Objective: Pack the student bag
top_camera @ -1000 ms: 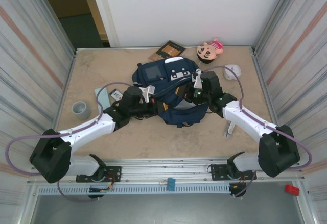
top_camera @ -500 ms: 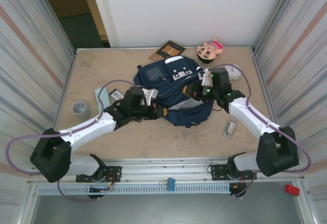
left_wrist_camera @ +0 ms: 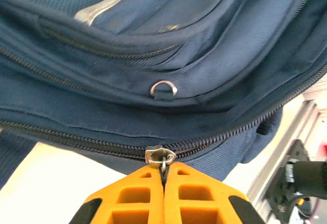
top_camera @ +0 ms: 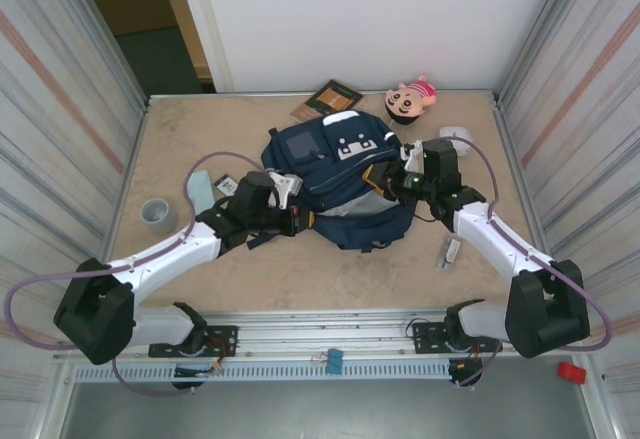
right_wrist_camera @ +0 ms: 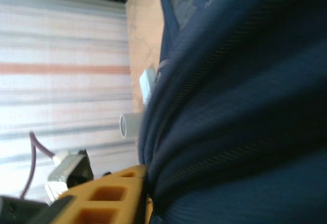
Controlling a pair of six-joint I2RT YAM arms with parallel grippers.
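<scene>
At the bag's near-left edge, the left end effector [top_camera: 300,221] has its orange fingers [left_wrist_camera: 138,196] pressed together on the zipper pull [left_wrist_camera: 163,164]. The metal slider [left_wrist_camera: 159,155] sits right at the fingertips on a long zipper across the navy fabric. A small metal D-ring [left_wrist_camera: 163,89] is sewn on just above it.

On the bag's right side, the right end effector [top_camera: 385,181] is pressed against the fabric. Its wrist view shows one orange finger [right_wrist_camera: 102,198] against a dark fold, and whether it grips cannot be told.

The bag [top_camera: 340,174] lies in the middle of the surface [top_camera: 200,129], between the two arms, white patches facing up. The marks on the patches are too small to read.

Left of the bag lie a pale green card [top_camera: 202,191] and a grey cup [top_camera: 158,215]. Just beyond the bag is a brown book [top_camera: 328,97], its cover print unreadable, and to its right a pink doll [top_camera: 408,101]. A small white item [top_camera: 449,251] lies near the right arm.
</scene>
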